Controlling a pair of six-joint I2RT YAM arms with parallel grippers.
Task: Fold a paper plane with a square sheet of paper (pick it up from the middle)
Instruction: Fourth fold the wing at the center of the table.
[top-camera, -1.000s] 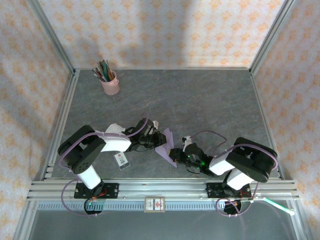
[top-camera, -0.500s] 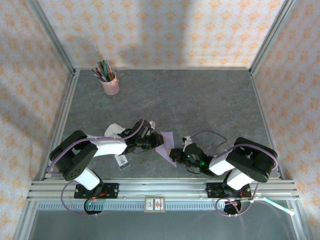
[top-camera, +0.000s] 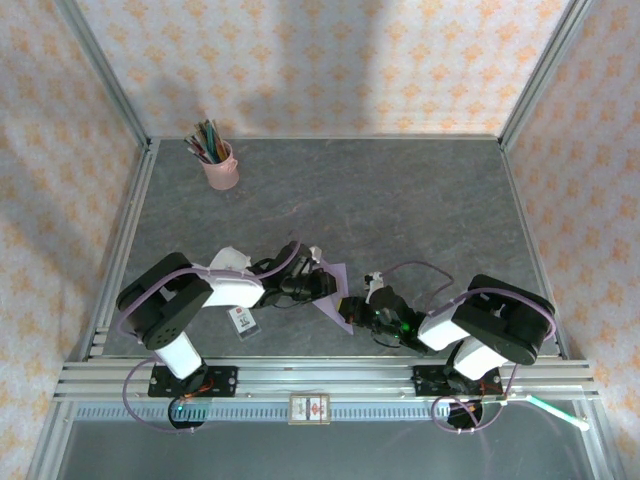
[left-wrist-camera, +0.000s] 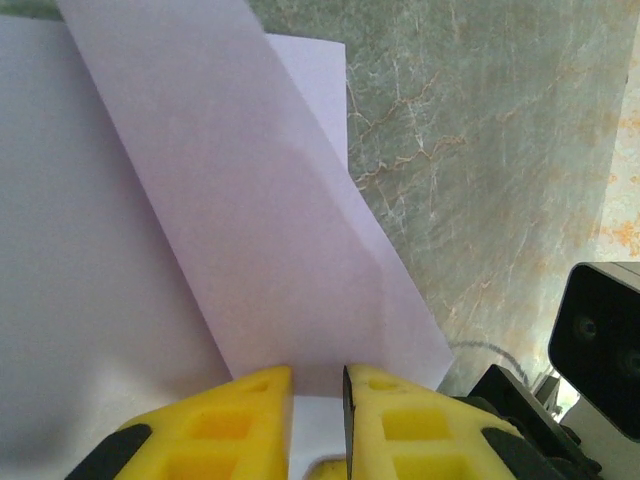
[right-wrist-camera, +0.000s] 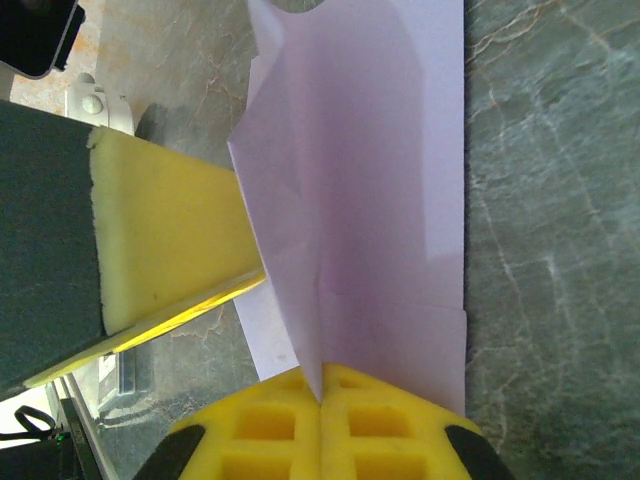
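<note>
Grey, stone-patterned table (top-camera: 420, 200) sits inside a booth with orange-flowered walls (top-camera: 330, 60), and the two arms point toward each other near its front edge. Between them lies the lavender sheet of paper (top-camera: 338, 285), partly folded: most of it rests flat on the table while one flap stands up along a crease. The right gripper (right-wrist-camera: 320, 385) is closed on that raised crease, its two yellow fingers pressed together with the paper's edge caught between the tips. The left gripper (left-wrist-camera: 318, 375) meets the sheet from the opposite side. Its fingers stand a narrow gap apart with pale paper right at the tips, and I cannot tell whether they pinch it. In the right wrist view one finger (right-wrist-camera: 170, 230) of the left gripper lies against the flap's left face, just beside the right gripper's tips. A small white card (top-camera: 241, 318) lies in front of the left gripper's arm, toward the near edge. A pink cup of pens (top-camera: 221, 168) stands well beyond the left gripper, near the far left corner.
</note>
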